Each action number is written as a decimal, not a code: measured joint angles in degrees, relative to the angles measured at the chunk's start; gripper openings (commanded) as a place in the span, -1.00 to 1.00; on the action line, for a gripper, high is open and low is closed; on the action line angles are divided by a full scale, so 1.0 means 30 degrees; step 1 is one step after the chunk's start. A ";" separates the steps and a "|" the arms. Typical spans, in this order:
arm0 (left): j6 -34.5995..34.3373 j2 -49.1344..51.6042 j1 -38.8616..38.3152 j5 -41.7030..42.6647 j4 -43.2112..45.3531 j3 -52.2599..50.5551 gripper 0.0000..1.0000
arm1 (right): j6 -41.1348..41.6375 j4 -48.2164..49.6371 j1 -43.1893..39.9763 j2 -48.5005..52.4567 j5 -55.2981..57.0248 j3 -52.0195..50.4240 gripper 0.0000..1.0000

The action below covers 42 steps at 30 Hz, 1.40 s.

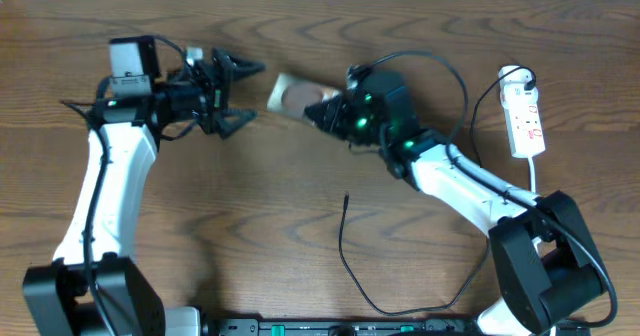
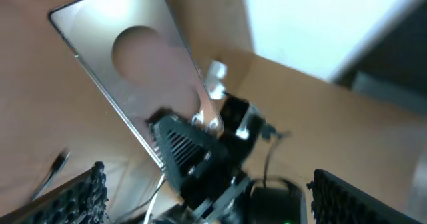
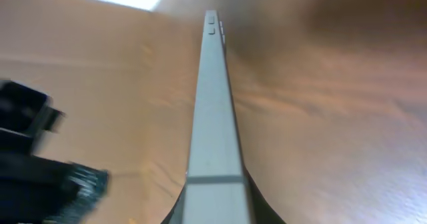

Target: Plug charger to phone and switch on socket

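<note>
Gleaming slim rectangular phone [image 3: 215, 117], seemingly metal-edged, in right gripper [image 1: 325, 109] grip.

Even, soft overhead light; wrist views blurred, the phone [image 2: 133, 57] sheened with glare.

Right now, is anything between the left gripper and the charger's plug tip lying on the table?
Nothing visible. Seen from overhead, only bare table lies between the open left gripper and the charger tip. The phone, held in the right gripper, sits beside that path, not across it.
</note>
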 measured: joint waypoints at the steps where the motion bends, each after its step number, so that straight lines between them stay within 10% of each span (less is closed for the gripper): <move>1: 0.0182 -0.0131 0.0080 0.0393 0.0634 -0.0007 0.86 | 0.0561 0.0896 -0.0277 0.0000 -0.0219 0.0007 -0.98; 16: 0.0204 -0.0240 0.0401 0.2215 0.7417 -0.0022 0.86 | 1.1191 1.0047 -0.1093 0.0000 -0.0051 0.0007 -0.98; 42: -0.1632 -0.0240 0.0393 -0.1144 1.1111 -0.0029 0.86 | 1.4826 1.1562 0.2776 0.0000 0.4809 0.0007 -0.98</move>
